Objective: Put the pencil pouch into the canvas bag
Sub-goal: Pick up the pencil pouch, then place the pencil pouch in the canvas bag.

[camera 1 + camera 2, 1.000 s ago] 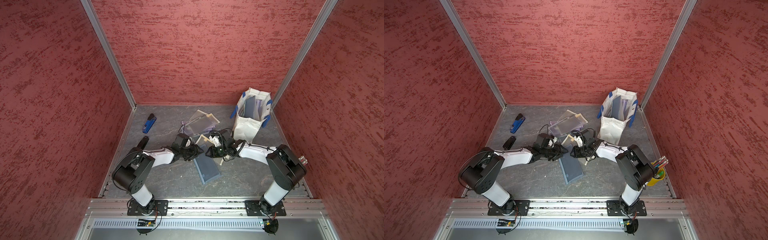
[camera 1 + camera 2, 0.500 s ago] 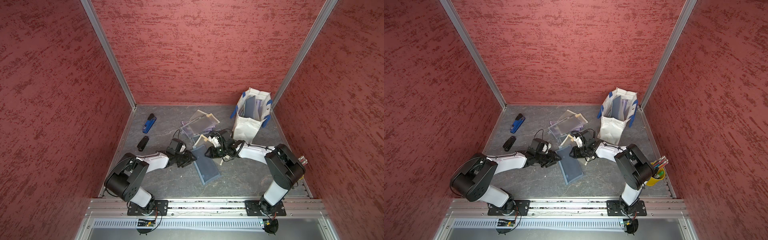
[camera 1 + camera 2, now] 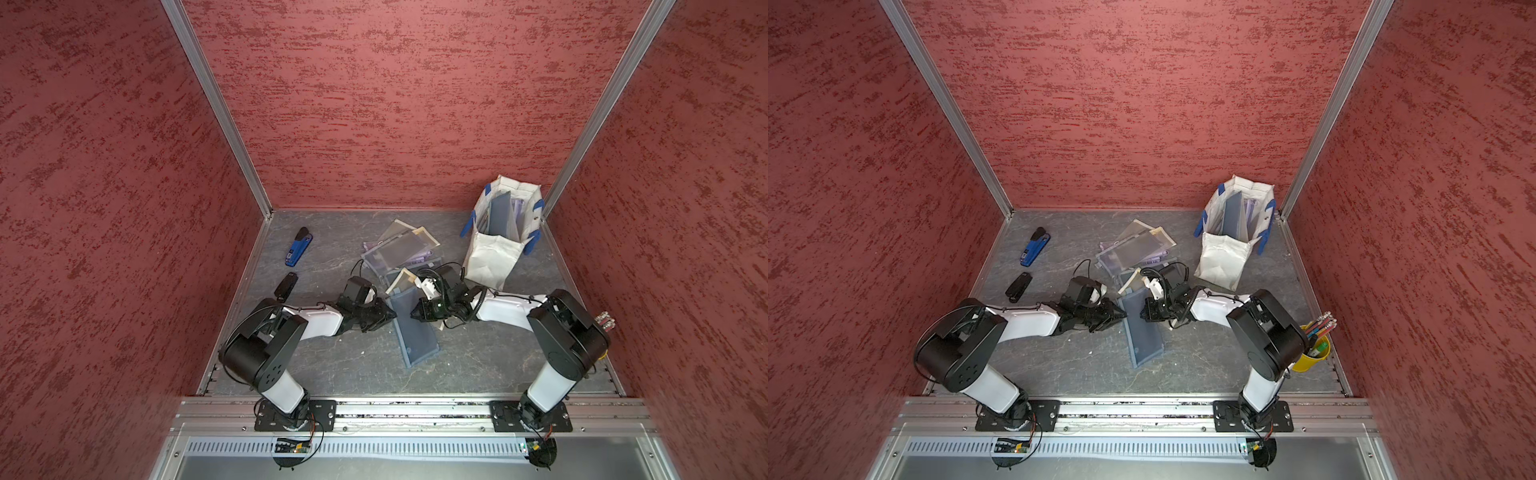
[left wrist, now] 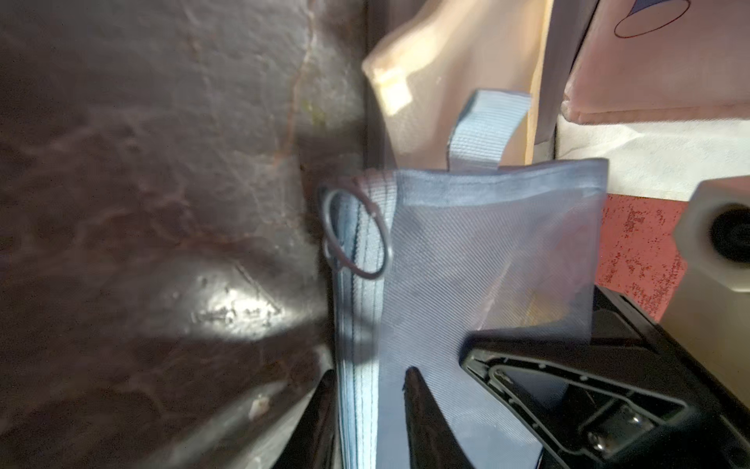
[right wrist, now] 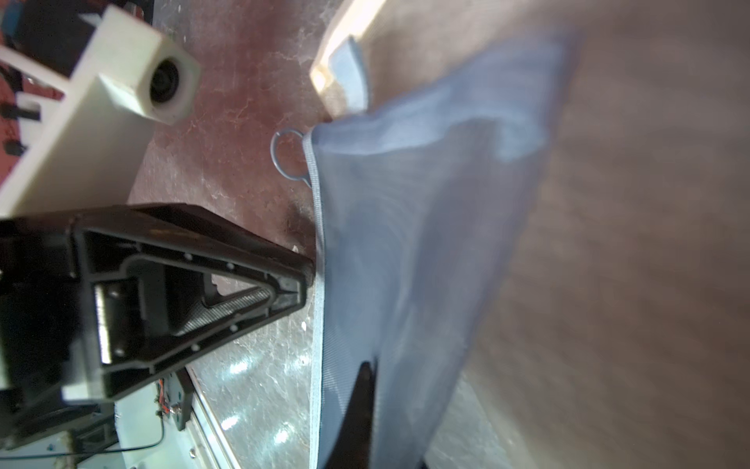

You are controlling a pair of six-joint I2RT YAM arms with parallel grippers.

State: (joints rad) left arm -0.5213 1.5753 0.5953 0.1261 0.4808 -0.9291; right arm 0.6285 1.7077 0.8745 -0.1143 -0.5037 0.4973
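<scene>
The pencil pouch (image 3: 415,332), a flat grey-blue mesh sleeve with a ring pull (image 4: 357,235), lies on the floor between both arms in both top views (image 3: 1144,332). My right gripper (image 3: 415,312) is shut on its right long edge. In the right wrist view one finger (image 5: 363,390) shows dark through the mesh (image 5: 406,203). My left gripper (image 3: 390,316) is open, and its fingers straddle the zipper edge (image 4: 357,365) with a gap on either side. The canvas bag (image 3: 492,257) stands upright at the back right with a dark pouch inside.
Several other pouches (image 3: 401,249) lie heaped behind the grippers. A blue stapler (image 3: 298,246) and a small black object (image 3: 286,286) lie at the left. A yellow cup of pencils (image 3: 1312,353) stands by the right arm's base. Red walls close in three sides.
My left gripper has moved down and right to the pouch's zipper edge, and its jaws have narrowed. My right gripper has closed on the pouch's opposite edge.
</scene>
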